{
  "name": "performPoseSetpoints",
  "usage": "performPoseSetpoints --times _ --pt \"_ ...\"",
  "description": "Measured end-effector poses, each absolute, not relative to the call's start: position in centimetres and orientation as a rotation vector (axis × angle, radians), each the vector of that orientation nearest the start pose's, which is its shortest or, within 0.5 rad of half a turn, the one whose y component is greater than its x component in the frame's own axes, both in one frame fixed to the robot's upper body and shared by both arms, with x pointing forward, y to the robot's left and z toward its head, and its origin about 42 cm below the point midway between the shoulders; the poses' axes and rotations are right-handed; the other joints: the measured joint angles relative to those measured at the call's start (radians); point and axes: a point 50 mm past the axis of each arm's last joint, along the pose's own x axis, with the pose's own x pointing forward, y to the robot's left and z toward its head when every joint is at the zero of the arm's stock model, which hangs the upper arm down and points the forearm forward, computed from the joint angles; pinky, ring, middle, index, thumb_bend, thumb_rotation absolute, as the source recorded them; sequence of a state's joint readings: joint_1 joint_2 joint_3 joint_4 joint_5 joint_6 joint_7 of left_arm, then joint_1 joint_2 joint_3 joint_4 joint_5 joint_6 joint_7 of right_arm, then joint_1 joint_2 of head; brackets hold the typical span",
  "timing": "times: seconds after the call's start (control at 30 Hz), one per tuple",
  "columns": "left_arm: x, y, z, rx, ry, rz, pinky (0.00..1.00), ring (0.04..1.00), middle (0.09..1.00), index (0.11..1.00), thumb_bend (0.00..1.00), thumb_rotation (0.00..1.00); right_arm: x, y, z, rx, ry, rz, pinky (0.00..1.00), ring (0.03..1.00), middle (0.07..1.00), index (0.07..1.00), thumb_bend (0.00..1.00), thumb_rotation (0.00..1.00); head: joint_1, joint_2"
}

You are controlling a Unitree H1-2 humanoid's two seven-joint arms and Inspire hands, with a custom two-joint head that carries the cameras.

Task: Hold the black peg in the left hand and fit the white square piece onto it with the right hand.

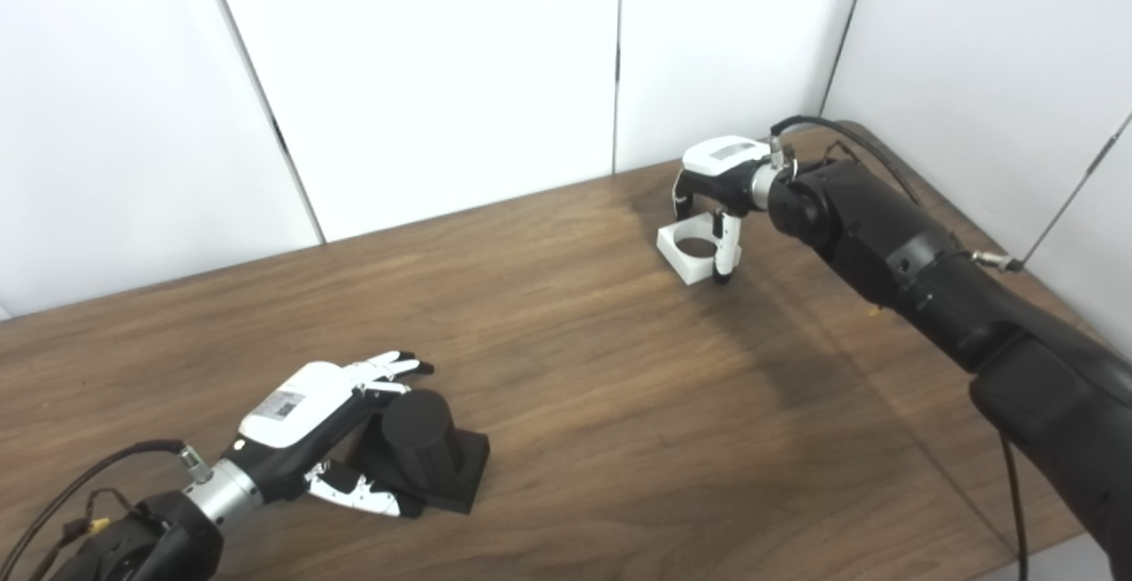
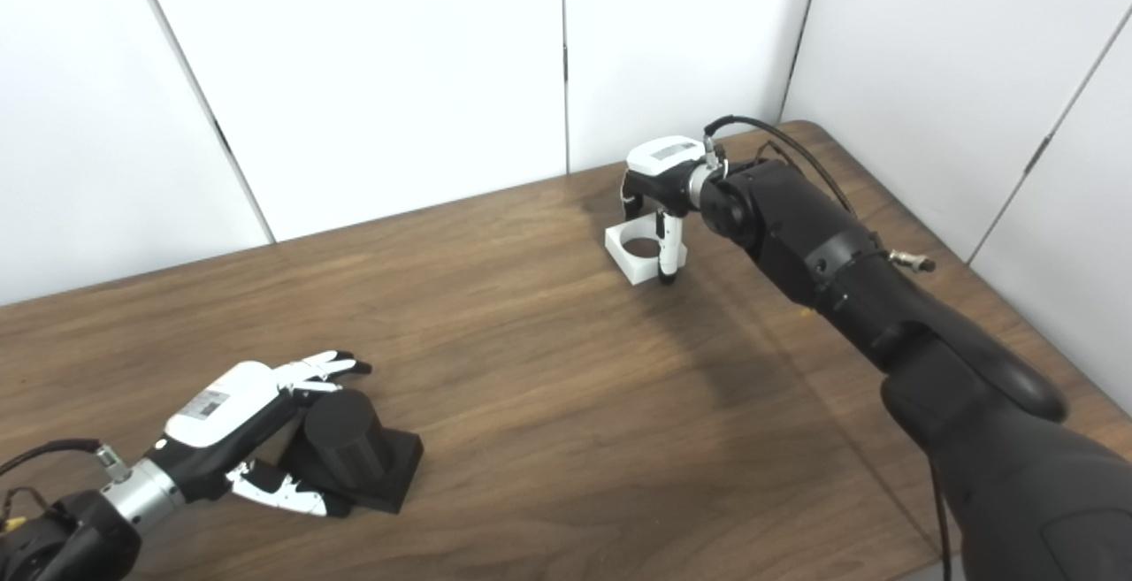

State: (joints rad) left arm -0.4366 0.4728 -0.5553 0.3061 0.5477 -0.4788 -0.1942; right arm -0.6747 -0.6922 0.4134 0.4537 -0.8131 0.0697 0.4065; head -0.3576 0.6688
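Note:
The black peg (image 1: 416, 435) is a short cylinder standing upright on a black square base on the table at the near left. My left hand (image 1: 323, 417) lies around it, with the fingers (image 1: 393, 367) stretched along its far side and the thumb at its near side. The hand is partly closed. The white square piece (image 1: 685, 252), with a round hole, rests on the table at the far right. My right hand (image 1: 721, 179) reaches down over it. One finger presses on its near right corner and the others curl behind its far edge.
The brown wooden table (image 1: 575, 386) runs up to white wall panels (image 1: 442, 68) at the back and right. Its right edge passes close under my right arm. A cable (image 1: 849, 134) loops over the right wrist.

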Motion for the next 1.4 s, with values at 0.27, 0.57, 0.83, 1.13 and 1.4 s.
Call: performPoseSetpoints --times 0.27,0.57,0.83,1.13,1.4 --pt "37.5 21.4 13.2 1.128 -0.446 -0.903 0.89 0.954 0.916 0.488 0.52 0.06 45.8 -36.6 23.3 -1.62 0.156 0.324 0.91 0.848 0.78 0.479 0.52 0.13 0.061 0.025" --pt "37.5 21.2 13.3 1.129 -0.442 -0.905 0.91 0.972 0.926 0.488 0.52 0.06 44.8 -35.1 25.2 -1.592 0.022 0.345 0.89 0.843 0.767 0.482 0.52 0.13 0.137 0.041" --pt "37.6 20.9 13.5 1.134 -0.426 -0.908 0.92 0.98 0.936 0.489 0.52 0.07 44.2 -33.8 26.7 -1.623 -0.073 0.368 0.86 0.824 0.756 0.48 0.52 0.13 0.223 0.055" --pt "37.7 20.4 13.7 1.14 -0.409 -0.905 0.92 0.982 0.935 0.489 0.52 0.07 43.2 -31.3 28.6 -1.611 -0.224 0.418 0.86 0.812 0.756 0.48 0.52 0.13 0.305 0.071" --pt "37.8 19.7 13.7 1.142 -0.411 -0.906 0.91 0.977 0.94 0.489 0.52 0.07 41.7 -27.5 29.9 -1.563 -0.366 0.494 0.83 0.801 0.745 0.478 0.52 0.13 0.341 0.072"
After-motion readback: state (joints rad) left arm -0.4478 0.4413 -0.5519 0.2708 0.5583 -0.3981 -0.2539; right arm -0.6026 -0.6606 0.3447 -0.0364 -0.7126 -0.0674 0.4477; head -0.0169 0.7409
